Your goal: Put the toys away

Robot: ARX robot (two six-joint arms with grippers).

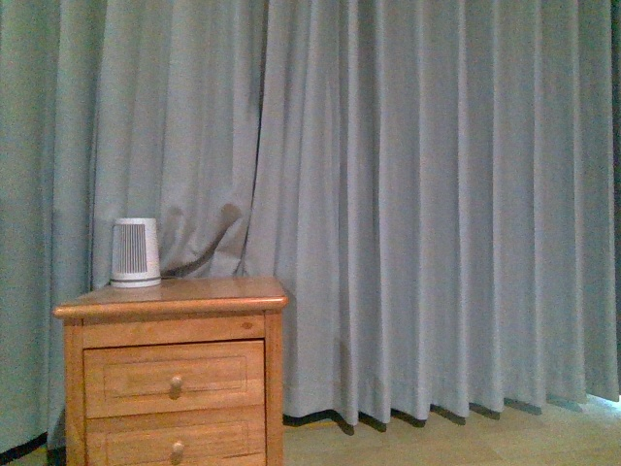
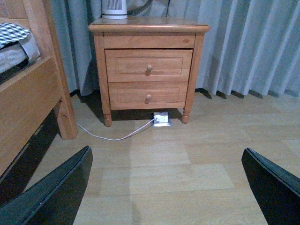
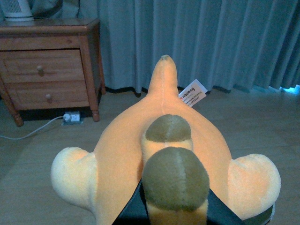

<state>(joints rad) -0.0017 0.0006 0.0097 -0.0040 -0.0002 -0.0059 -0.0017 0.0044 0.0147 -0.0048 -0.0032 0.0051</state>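
An orange plush toy (image 3: 122,154) fills the right wrist view, with pale rounded limbs on both sides, olive-brown knobs and a white label (image 3: 192,93) near its pointed tip. My right gripper (image 3: 173,213) is shut on the plush toy, its black fingers (image 3: 131,213) pressing in from either side. In the left wrist view my left gripper (image 2: 168,183) stands open above bare wooden floor, with nothing between its black fingers (image 2: 56,192). Neither arm shows in the front view.
A wooden nightstand (image 2: 148,65) with two drawers stands against grey curtains (image 1: 417,194), a white ribbed device (image 1: 135,252) on top. A power strip (image 2: 161,118) and white cable (image 2: 112,137) lie on the floor below it. A wooden bed frame (image 2: 28,93) is beside it.
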